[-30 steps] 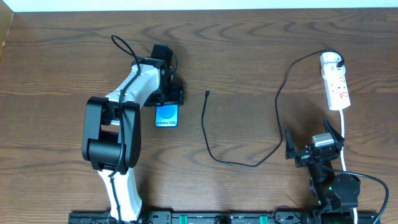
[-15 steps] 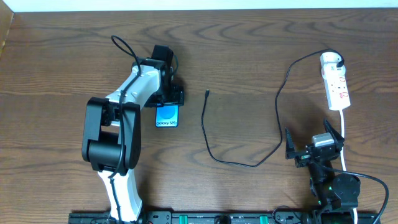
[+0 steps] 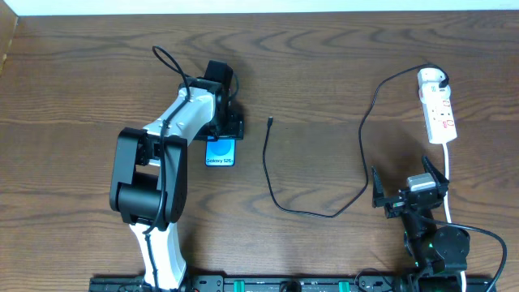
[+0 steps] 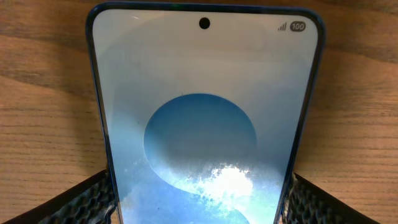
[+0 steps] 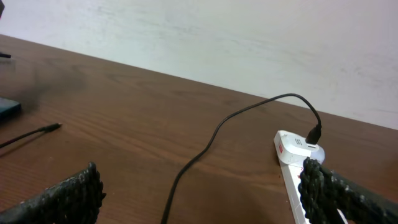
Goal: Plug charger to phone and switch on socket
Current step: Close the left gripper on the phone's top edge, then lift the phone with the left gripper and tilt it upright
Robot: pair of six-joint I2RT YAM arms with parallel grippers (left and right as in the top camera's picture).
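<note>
— How far along am I?
— Barely starting. Your left gripper [image 3: 222, 130] is clamping the phone [image 3: 220, 152] at the bench's [image 3: 81, 81] ten o'clock; your right gripper [image 3: 407, 185] is gaping wide at five. The socket [image 3: 438, 109] at two is holding the charger [image 3: 265, 162], its tip [image 3: 270, 121] lying loose. Plugging and switching are waiting.

Dark wooden table [image 3: 324, 65], pale wall [image 5: 249, 37] behind

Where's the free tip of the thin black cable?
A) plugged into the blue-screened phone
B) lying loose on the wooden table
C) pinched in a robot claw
B: the thin black cable's tip lies on the brown wooden table, apart from the slim blue-screened phone.
</note>
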